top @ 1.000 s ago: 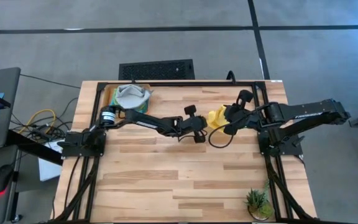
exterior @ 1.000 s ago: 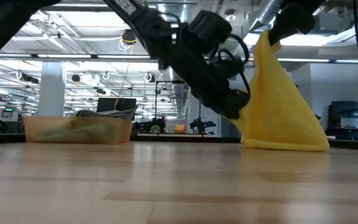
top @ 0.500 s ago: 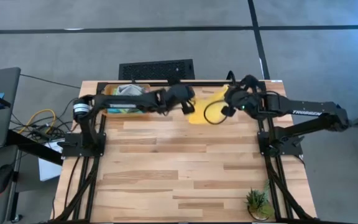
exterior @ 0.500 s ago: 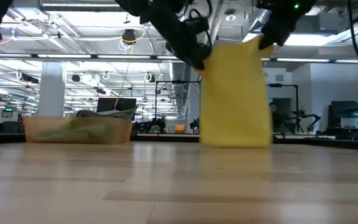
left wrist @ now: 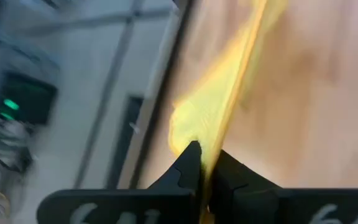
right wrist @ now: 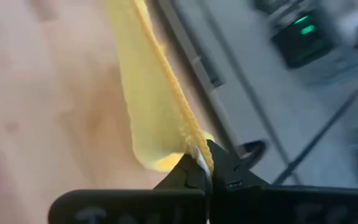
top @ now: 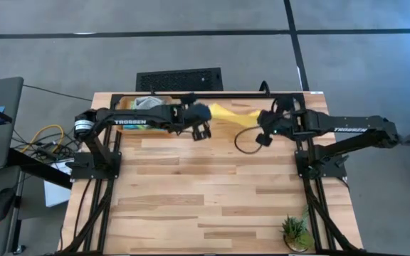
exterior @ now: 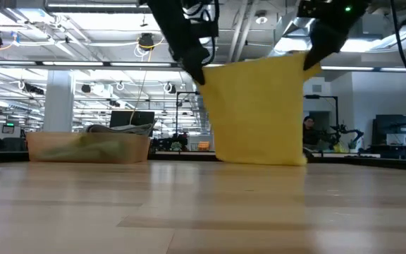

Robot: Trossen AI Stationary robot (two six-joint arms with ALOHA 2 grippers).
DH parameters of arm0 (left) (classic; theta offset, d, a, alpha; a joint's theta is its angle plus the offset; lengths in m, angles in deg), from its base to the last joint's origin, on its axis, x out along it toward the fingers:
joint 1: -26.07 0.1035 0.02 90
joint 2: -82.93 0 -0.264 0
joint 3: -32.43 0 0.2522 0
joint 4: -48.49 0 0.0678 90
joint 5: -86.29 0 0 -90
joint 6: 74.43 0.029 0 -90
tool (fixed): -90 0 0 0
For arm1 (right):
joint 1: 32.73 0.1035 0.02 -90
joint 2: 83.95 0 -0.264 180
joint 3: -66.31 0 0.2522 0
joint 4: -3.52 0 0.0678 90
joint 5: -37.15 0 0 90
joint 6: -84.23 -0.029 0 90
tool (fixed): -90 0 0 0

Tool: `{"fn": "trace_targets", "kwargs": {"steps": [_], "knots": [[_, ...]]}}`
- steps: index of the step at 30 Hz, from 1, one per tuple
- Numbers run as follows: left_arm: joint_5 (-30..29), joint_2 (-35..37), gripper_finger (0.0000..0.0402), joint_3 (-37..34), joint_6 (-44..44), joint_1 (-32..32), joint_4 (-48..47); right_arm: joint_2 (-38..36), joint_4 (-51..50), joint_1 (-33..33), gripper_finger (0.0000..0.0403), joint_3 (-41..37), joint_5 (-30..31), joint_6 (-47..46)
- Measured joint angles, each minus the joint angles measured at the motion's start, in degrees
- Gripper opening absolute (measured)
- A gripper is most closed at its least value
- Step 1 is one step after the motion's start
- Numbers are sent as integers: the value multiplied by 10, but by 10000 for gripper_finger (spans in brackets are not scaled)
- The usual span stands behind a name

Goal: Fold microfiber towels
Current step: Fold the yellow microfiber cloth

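Two hands [top: 203, 132] [top: 262, 136], one yellow towel [exterior: 259, 113]

Right gripper [right wrist: 205, 171] clamped shut on 1 corner of the yellow towel [right wrist: 151, 106], its 2 dark fingers [right wrist: 229, 171] pressed together with the cloth edge pinched between them. Towel runs away from the fingers as a taut narrow band seen nearly edge-on, fuzzy hem visible, with a small rounded fold bunched just beside the grip. Light wooden table [right wrist: 48, 99] lies behind the cloth on one side, a dark table edge rail [right wrist: 194, 59] and grey floor [right wrist: 272, 106] on the other, plus a blurred dark device with a green light [right wrist: 300, 31] off the table.
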Motion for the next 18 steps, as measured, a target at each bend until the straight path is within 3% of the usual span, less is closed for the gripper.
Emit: {"fn": "trace_targets", "kwargs": {"steps": [9, 18], "knots": [[36, -4, 0, -34, -89, -85, -43, 8, -89, 106, 8, -47, -78, -178], [146, -4, 0, -42, -159, -162, -76, 8, -100, 242, 8, -71, -202, -345]]}}
